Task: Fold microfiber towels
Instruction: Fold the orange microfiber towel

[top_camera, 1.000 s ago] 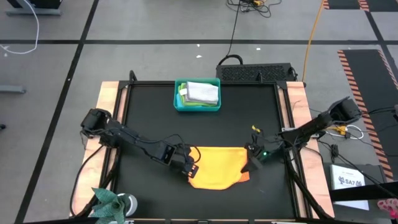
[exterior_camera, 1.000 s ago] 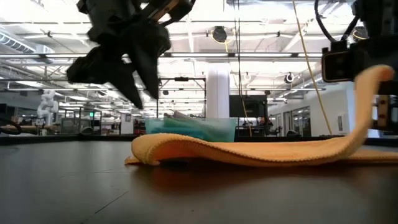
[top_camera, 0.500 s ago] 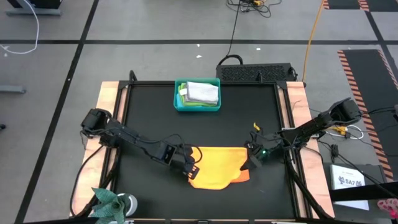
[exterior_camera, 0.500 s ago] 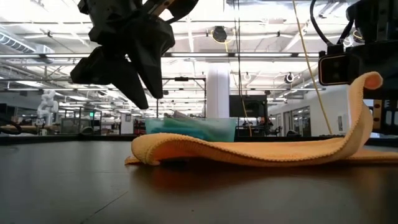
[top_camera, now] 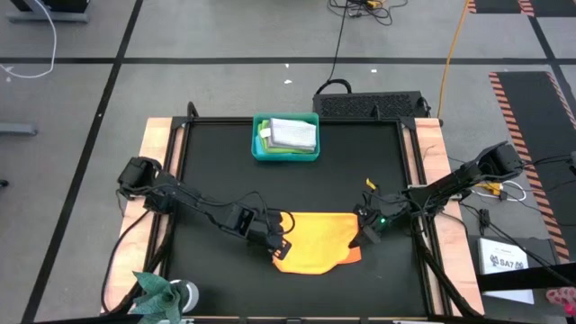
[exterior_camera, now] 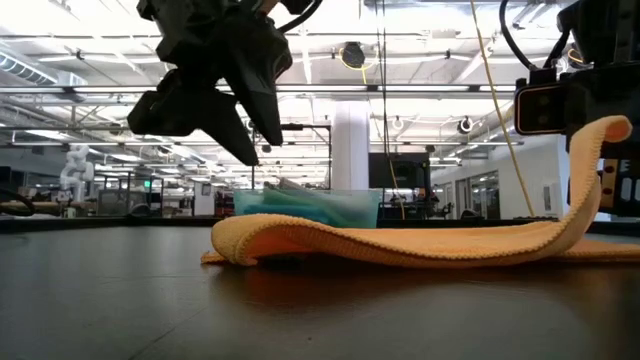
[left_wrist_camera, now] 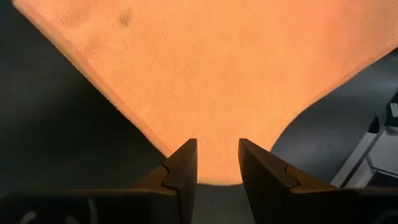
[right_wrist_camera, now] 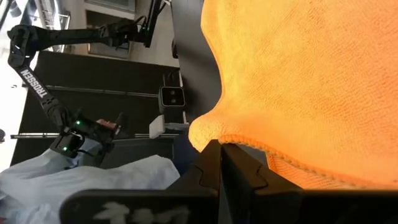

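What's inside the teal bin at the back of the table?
The teal bin holds a folded light grey towel on top, with a lime green edge beside it. Whatever lies beneath them is covered.

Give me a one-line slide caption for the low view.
Right gripper lifts one edge of the orange-yellow towel off the table while the open left gripper hovers above its other end.

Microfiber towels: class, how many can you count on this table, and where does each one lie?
At least 3: the orange towel lies spread near the table's front edge, one corner lifted by the right pincer; a grey towel and a lime-green towel sit in the teal bin. More may be hidden beneath.
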